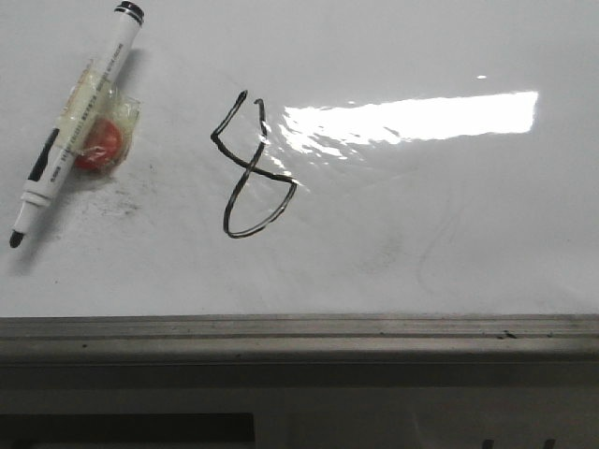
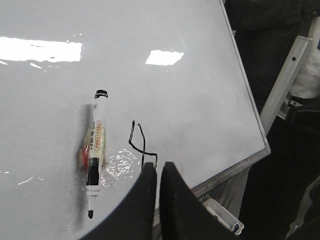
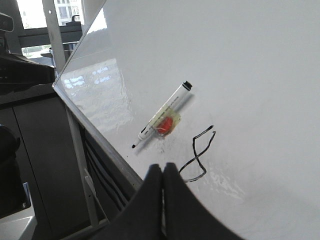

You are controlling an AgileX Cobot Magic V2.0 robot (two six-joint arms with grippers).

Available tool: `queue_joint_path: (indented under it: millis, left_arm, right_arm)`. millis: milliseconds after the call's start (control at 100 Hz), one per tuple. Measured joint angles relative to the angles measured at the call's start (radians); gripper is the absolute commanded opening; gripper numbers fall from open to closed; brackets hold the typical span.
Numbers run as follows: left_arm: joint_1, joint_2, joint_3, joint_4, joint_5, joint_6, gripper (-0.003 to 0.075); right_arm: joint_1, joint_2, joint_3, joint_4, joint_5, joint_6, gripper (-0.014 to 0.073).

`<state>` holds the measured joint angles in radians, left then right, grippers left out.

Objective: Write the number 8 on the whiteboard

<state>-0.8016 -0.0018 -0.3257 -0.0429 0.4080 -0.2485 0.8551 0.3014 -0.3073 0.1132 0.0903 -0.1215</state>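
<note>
The number 8 (image 1: 250, 168) is seen drawn in thin black line on the whiteboard (image 1: 449, 243), left of the bright glare patch and above the grey frame edge. A marker (image 1: 80, 117), uncapped, is found lying flat on the board to the left of the figure, a red object (image 1: 98, 145) taped against it. The left gripper (image 2: 156, 172) and right gripper (image 3: 163, 172) are each observed with fingers pressed together, nothing held, clear of marker.
</note>
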Motion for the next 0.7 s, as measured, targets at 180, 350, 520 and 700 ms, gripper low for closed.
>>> queue_joint_path:
  millis: [180, 350, 520, 700]
  left_arm:
    - [0.000, 0.000, 0.000, 0.000, 0.002, 0.000, -0.0020]
    - [0.000, 0.000, 0.000, 0.000, 0.002, 0.000, -0.0020]
    - [0.000, 0.000, 0.007, 0.000, -0.001, 0.000, -0.0020]
    - [0.055, 0.000, 0.061, 0.012, -0.003, 0.000, -0.0020]
  right_arm:
    - [0.000, -0.038, 0.056, -0.002, -0.002, -0.001, -0.0064]
    - [0.000, -0.042, 0.084, -0.002, -0.003, -0.001, -0.0064]
    - [0.000, -0.042, 0.088, -0.002, -0.001, -0.001, -0.0064]
    - [0.000, -0.042, 0.088, -0.002, -0.001, -0.001, -0.0064]
